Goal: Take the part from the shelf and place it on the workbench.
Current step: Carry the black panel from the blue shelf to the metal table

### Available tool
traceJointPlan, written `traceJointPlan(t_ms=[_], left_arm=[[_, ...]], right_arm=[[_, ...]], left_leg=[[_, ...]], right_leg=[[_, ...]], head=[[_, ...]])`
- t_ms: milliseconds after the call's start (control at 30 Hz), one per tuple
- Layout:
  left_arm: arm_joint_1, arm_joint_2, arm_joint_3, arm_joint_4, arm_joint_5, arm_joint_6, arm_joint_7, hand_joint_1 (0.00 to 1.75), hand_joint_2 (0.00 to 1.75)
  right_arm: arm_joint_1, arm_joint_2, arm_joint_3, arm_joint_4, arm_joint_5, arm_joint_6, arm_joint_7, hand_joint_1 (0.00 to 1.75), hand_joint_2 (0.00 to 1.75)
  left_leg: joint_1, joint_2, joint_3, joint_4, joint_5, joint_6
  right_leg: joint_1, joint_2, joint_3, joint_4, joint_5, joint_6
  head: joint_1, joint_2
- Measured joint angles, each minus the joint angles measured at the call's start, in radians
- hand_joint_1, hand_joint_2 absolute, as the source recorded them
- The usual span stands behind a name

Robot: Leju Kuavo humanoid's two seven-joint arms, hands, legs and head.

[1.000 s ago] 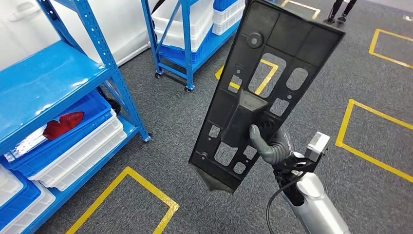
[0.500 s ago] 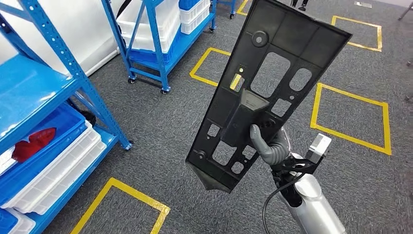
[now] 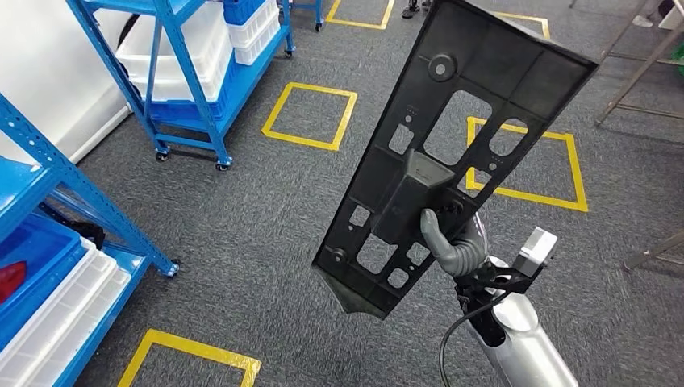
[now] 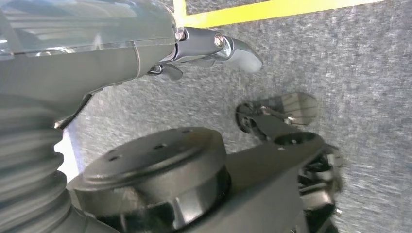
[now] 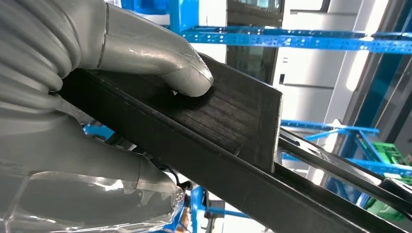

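Note:
The part point(image 3: 468, 105) is a long black plastic panel with several cut-outs. It stands nearly upright in front of me over the grey carpet. My right hand point(image 3: 456, 242) grips it low down by the raised block at its middle. In the right wrist view the thumb point(image 5: 160, 53) presses on that block of the part point(image 5: 233, 126). My left hand point(image 4: 97, 48) hangs over the carpet and holds nothing, one fingertip point(image 4: 238, 51) sticking out.
A blue shelf point(image 3: 48, 210) with white and blue bins stands at the left. A wheeled blue rack point(image 3: 185, 56) with white bins is at the upper left. Yellow squares point(image 3: 310, 113) mark the carpet. Metal legs point(image 3: 637, 72) rise at the upper right. A person's feet point(image 3: 415, 8) show at the top.
The whole view has swung to the right: the shelves slid left and metal legs came in at the right. The part stays in my right hand in the same pose.

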Motion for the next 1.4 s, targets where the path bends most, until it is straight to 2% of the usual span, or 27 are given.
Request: traceJointPlan(t_ms=[67, 133, 167, 233, 267, 300, 333, 367, 433, 500, 567, 633, 700, 767, 800, 833, 900, 967, 1033, 1067, 1100, 1167, 1233, 1300, 1333, 1367, 1400], left_arm=[[-0.002, 0.0, -0.001, 0.0, 0.0, 0.0, 0.0, 0.0, 1.75], [-0.006, 0.0, -0.001, 0.0, 0.0, 0.0, 0.0, 0.0, 1.75], [-0.006, 0.0, -0.002, 0.0, 0.0, 0.0, 0.0, 0.0, 1.75], [-0.004, 0.0, -0.002, 0.0, -0.001, 0.0, -0.001, 0.0, 1.75], [-0.002, 0.0, -0.002, 0.0, -0.001, 0.0, 0.0, 0.0, 1.75], [-0.001, 0.0, -0.002, 0.0, -0.001, 0.0, 0.0, 0.0, 1.75], [-0.001, 0.0, -0.002, 0.0, -0.001, 0.0, 0.0, 0.0, 1.75], [-0.002, 0.0, -0.002, 0.0, -0.001, 0.0, 0.0, 0.0, 1.75], [-0.004, 0.0, -0.002, 0.0, -0.002, 0.0, 0.0, 0.0, 1.75], [-0.006, 0.0, -0.003, 0.0, -0.004, 0.0, 0.0, 0.0, 1.75], [-0.008, 0.001, -0.005, 0.0, -0.005, 0.001, 0.001, 0.0, 1.75], [-0.012, 0.002, -0.006, 0.0, -0.005, 0.003, 0.003, 0.0, 1.75], [-0.013, 0.003, -0.006, -0.001, -0.004, 0.007, 0.002, 0.0, 1.75], [-0.006, 0.004, -0.006, -0.001, -0.003, 0.011, -0.001, 0.0, 1.75], [-0.003, 0.004, -0.006, -0.001, -0.002, 0.012, -0.003, 0.0, 1.75], [-0.001, 0.005, -0.006, -0.001, -0.001, 0.012, -0.004, 0.0, 1.75], [0.001, 0.007, -0.005, -0.001, 0.004, 0.017, 0.0, 0.0, 1.75], [0.009, 0.017, -0.001, -0.001, 0.014, 0.03, 0.002, 0.0, 1.75], [0.016, 0.031, 0.003, -0.003, 0.022, 0.043, -0.01, 0.0, 1.75], [0.015, 0.039, 0.004, -0.004, 0.021, 0.048, -0.021, 0.0, 1.75], [0.011, 0.047, 0.004, -0.005, 0.019, 0.052, -0.033, 0.0, 1.75], [-0.009, 0.064, 0.002, -0.01, 0.01, 0.061, -0.053, 0.0, 1.75], [-0.032, 0.082, -0.001, -0.015, 0.002, 0.068, -0.063, 0.0, 1.75], [-0.051, 0.097, -0.005, -0.018, -0.007, 0.072, -0.068, 0.0, 1.75], [-0.061, 0.103, -0.009, -0.02, -0.013, 0.074, -0.071, 0.0, 1.75], [-0.07, 0.106, -0.013, -0.021, -0.021, 0.074, -0.073, 0.0, 1.75], [-0.079, 0.108, -0.02, -0.022, -0.029, 0.074, -0.075, 0.0, 1.75]], right_arm=[[0.001, 0.001, -0.001, 0.0, 0.0, 0.0, 0.0, 1.75, 1.75], [0.002, 0.002, -0.004, -0.001, 0.0, 0.0, 0.0, 1.75, 1.75], [0.001, 0.003, -0.005, -0.002, 0.0, 0.0, 0.0, 1.75, 1.75], [0.0, 0.004, -0.006, -0.002, 0.0, 0.0, 0.0, 1.75, 1.75], [0.001, 0.005, -0.006, -0.002, 0.0, 0.0, 0.0, 1.75, 1.75], [0.003, 0.006, -0.006, -0.002, 0.0, 0.0, 0.0, 1.75, 1.75], [0.004, 0.006, -0.006, -0.002, 0.0, 0.0, 0.0, 1.75, 1.75], [0.004, 0.006, -0.007, -0.002, 0.0, 0.0, 0.0, 1.75, 1.75], [0.003, 0.006, -0.007, -0.003, 0.001, 0.0, -0.001, 1.75, 1.75], [0.002, 0.006, -0.008, -0.006, 0.001, 0.0, -0.003, 1.75, 1.75], [0.004, 0.006, -0.011, -0.009, 0.002, 0.001, -0.005, 1.75, 1.75], [0.005, 0.006, -0.013, -0.013, 0.003, 0.003, -0.007, 1.75, 1.75], [0.003, 0.006, -0.014, -0.017, 0.005, 0.008, -0.008, 1.75, 1.75], [0.004, 0.005, -0.014, -0.017, 0.008, 0.013, -0.008, 1.75, 1.75], [0.007, 0.005, -0.014, -0.017, 0.01, 0.015, -0.008, 1.75, 1.75], [0.01, 0.005, -0.014, -0.017, 0.01, 0.016, -0.008, 1.75, 1.75], [0.015, 0.005, -0.014, -0.017, 0.011, 0.016, -0.01, 1.75, 1.75], [0.02, 0.005, -0.014, -0.017, 0.012, 0.015, -0.014, 1.75, 1.75], [0.028, 0.005, -0.015, -0.017, 0.007, 0.018, -0.018, 1.75, 1.75], [0.032, 0.005, -0.017, -0.016, 0.001, 0.021, -0.019, 1.75, 1.75], [0.036, 0.006, -0.018, -0.015, -0.006, 0.025, -0.019, 1.75, 1.75], [0.037, 0.007, -0.023, -0.01, -0.012, 0.033, -0.022, 1.75, 1.75], [0.035, 0.009, -0.025, -0.003, -0.008, 0.036, -0.026, 1.75, 1.75], [0.036, 0.011, -0.025, 0.004, -0.004, 0.038, -0.029, 1.75, 1.75], [0.036, 0.012, -0.025, 0.009, -0.003, 0.039, -0.029, 1.75, 1.75], [0.036, 0.012, -0.025, 0.013, -0.003, 0.042, -0.03, 1.75, 1.75], [0.035, 0.012, -0.025, 0.016, -0.005, 0.046, -0.03, 1.75, 1.75]], left_leg=[[-0.002, 0.014, 0.002, -0.006, 0.004, 0.012], [0.0, 0.035, 0.004, -0.015, 0.012, 0.027], [0.001, 0.046, 0.005, -0.019, 0.014, 0.032], [-0.001, 0.069, 0.004, -0.02, 0.014, 0.036], [-0.003, 0.082, 0.004, -0.02, 0.013, 0.037], [-0.004, 0.094, 0.003, -0.02, 0.013, 0.037], [-0.004, 0.106, 0.004, -0.02, 0.012, 0.037], [-0.005, 0.117, 0.006, -0.02, 0.01, 0.036], [-0.009, 0.136, 0.011, -0.019, 0.006, 0.03], [-0.014, 0.153, 0.015, -0.019, 0.001, 0.021], [-0.017, 0.173, 0.02, -0.02, -0.004, 0.012], [-0.014, 0.156, 0.017, -0.004, -0.021, 0.0], [-0.012, 0.108, -0.02, 0.084, -0.074, -0.008], [-0.011, 0.082, -0.086, 0.223, -0.135, -0.01], [-0.011, 0.079, -0.109, 0.266, -0.143, -0.01], [-0.011, 0.078, -0.115, 0.272, -0.131, -0.01], [-0.009, 0.063, -0.073, 0.168, -0.057, -0.007], [-0.004, 0.019, -0.02, 0.042, -0.006, -0.003], [-0.004, -0.003, -0.003, -0.001, 0.0, 0.003], [-0.005, 0.006, -0.002, -0.004, 0.002, 0.007], [-0.005, 0.016, 0.0, -0.008, 0.005, 0.014], [-0.002, 0.036, 0.004, -0.018, 0.011, 0.027], [-0.003, 0.056, 0.005, -0.022, 0.013, 0.034], [-0.005, 0.078, 0.004, -0.021, 0.012, 0.035], [-0.006, 0.09, 0.005, -0.02, 0.011, 0.034], [-0.006, 0.101, 0.006, -0.02, 0.009, 0.033], [-0.007, 0.112, 0.008, -0.02, 0.007, 0.031]], right_leg=[[-0.003, 0.016, -0.006, -0.003, 0.005, 0.015], [-0.003, -0.01, -0.018, 0.019, -0.01, 0.025], [-0.002, -0.037, -0.037, 0.06, -0.034, 0.029], [-0.002, -0.082, -0.098, 0.192, -0.099, 0.034], [-0.003, -0.091, -0.127, 0.251, -0.121, 0.037], [-0.004, -0.094, -0.139, 0.28, -0.124, 0.038], [-0.005, -0.097, -0.133, 0.269, -0.11, 0.037], [-0.005, -0.105, -0.104, 0.217, -0.08, 0.035], [0.004, -0.149, -0.024, 0.072, -0.025, 0.024], [0.015, -0.18, 0.013, -0.004, -0.01, 0.01], [0.017, -0.162, 0.011, -0.01, -0.012, 0.0], [0.012, -0.14, 0.012, -0.016, -0.008, -0.01], [0.006, -0.12, 0.014, -0.02, -0.004, -0.02], [0.007, -0.095, 0.014, -0.02, -0.004, -0.025], [0.007, -0.082, 0.014, -0.019, -0.004, -0.026], [0.007, -0.067, 0.014, -0.018, -0.004, -0.025], [0.006, -0.04, 0.016, -0.013, -0.007, -0.022], [0.007, -0.015, 0.012, -0.004, -0.01, -0.014], [0.005, 0.006, 0.003, 0.001, -0.009, -0.003], [0.002, 0.016, 0.0, -0.001, -0.007, 0.004], [0.001, 0.014, -0.002, 0.0, -0.006, 0.01], [0.002, -0.028, -0.02, 0.034, -0.027, 0.019], [0.0, -0.078, -0.073, 0.143, -0.081, 0.027], [-0.005, -0.092, -0.131, 0.255, -0.119, 0.033], [-0.007, -0.095, -0.14, 0.271, -0.115, 0.035], [-0.008, -0.099, -0.127, 0.245, -0.092, 0.035], [-0.008, -0.109, -0.096, 0.185, -0.059, 0.033]], head=[[0.0, 0.0], [0.0, 0.0], [0.0, 0.0], [0.0, 0.0], [0.0, 0.0], [0.0, 0.0], [0.0, 0.0], [0.0, 0.0], [0.0, 0.0], [0.0, 0.0], [0.0, 0.0], [0.0, 0.0], [0.0, 0.0], [0.0, 0.0], [0.0, 0.0], [0.0, 0.0], [0.0, 0.0], [0.0, 0.0], [0.0, 0.0], [0.0, 0.0], [0.0, 0.0], [0.0, 0.0], [0.0, 0.0], [0.0, 0.0], [0.0, 0.0], [0.0, 0.0], [0.0, 0.0]])
